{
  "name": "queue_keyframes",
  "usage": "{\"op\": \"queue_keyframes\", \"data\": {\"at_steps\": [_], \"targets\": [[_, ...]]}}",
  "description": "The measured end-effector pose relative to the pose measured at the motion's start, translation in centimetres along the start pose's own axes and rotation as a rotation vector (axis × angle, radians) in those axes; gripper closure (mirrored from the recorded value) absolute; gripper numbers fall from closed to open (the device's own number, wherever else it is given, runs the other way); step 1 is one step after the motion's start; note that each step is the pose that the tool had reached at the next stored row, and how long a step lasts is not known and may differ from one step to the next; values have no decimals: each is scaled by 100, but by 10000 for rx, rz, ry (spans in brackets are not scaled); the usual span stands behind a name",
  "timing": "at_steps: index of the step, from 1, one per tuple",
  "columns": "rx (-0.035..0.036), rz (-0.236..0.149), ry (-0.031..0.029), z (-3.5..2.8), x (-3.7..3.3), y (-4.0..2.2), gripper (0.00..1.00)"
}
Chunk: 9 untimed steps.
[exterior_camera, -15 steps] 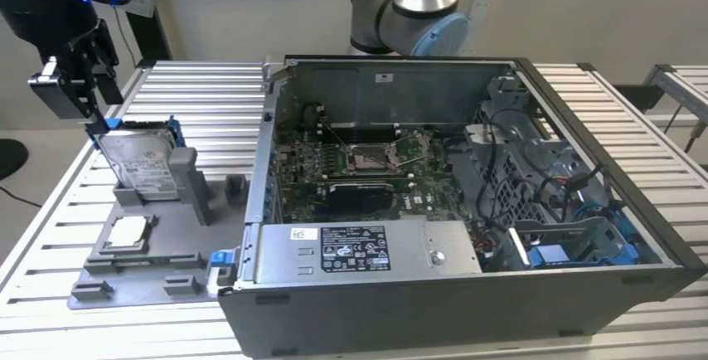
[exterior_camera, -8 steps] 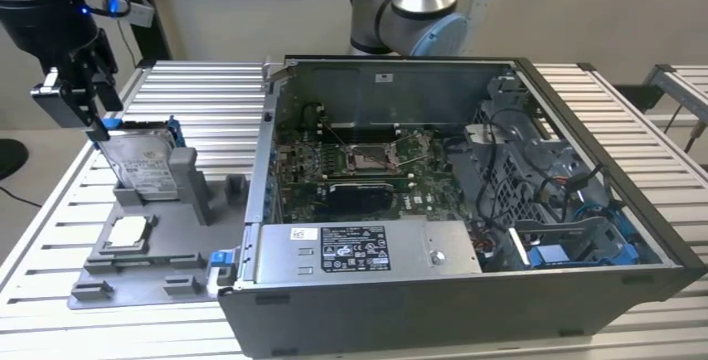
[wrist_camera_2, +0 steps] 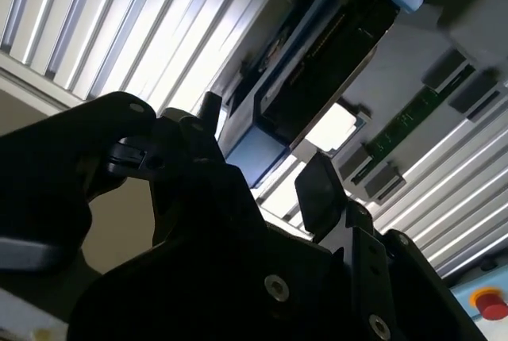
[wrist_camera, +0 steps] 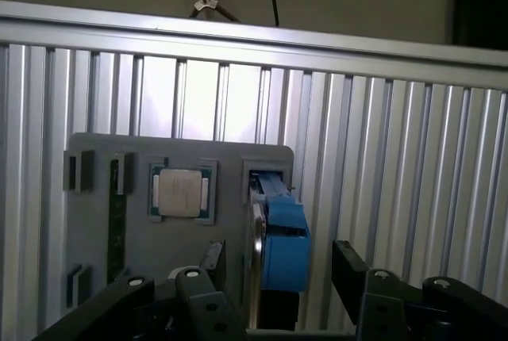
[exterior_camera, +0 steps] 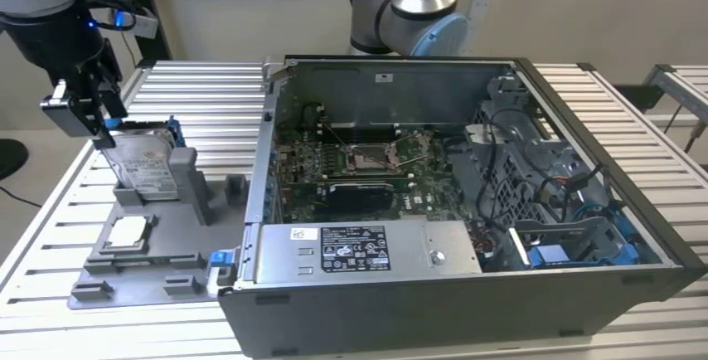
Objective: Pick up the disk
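We see one ribbed aluminium table [exterior_camera: 631, 111] carrying everything. On it sits one large open grey metal computer case [exterior_camera: 443, 310], with one green motherboard [exterior_camera: 366, 161] and one grey box with a black-and-white label [exterior_camera: 443, 248] inside.

Beside the case, towards the exterior view's left, lies one flat grey plastic fixture plate [exterior_camera: 133, 281] with raised holders. The one silver-grey rectangular disk with a white label and blue plastic frame [exterior_camera: 144, 165] stands upright on its edge in a holder of that plate; we also see it in both wrist views [wrist_camera: 284, 238] [wrist_camera_2: 325, 63].

The one black gripper [exterior_camera: 102, 128] hangs over the disk's upper end. Its two fingers [wrist_camera: 348, 266] are spread, one on each side of the disk, with a gap on both sides, grasping nothing.

One small square silver chip [exterior_camera: 125, 231] rests flat in a recess near the disk, and one thin green circuit strip [wrist_camera: 117, 222] lies just beyond it.
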State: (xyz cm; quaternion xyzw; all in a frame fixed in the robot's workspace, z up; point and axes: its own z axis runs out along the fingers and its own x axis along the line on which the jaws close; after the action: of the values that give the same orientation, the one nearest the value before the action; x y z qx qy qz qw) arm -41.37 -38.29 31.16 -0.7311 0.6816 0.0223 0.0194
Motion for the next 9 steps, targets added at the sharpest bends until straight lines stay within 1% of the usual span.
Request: {"op": "queue_keyframes", "data": {"at_steps": [9], "targets": [[6,-7,-98,163,10,0,0]]}}
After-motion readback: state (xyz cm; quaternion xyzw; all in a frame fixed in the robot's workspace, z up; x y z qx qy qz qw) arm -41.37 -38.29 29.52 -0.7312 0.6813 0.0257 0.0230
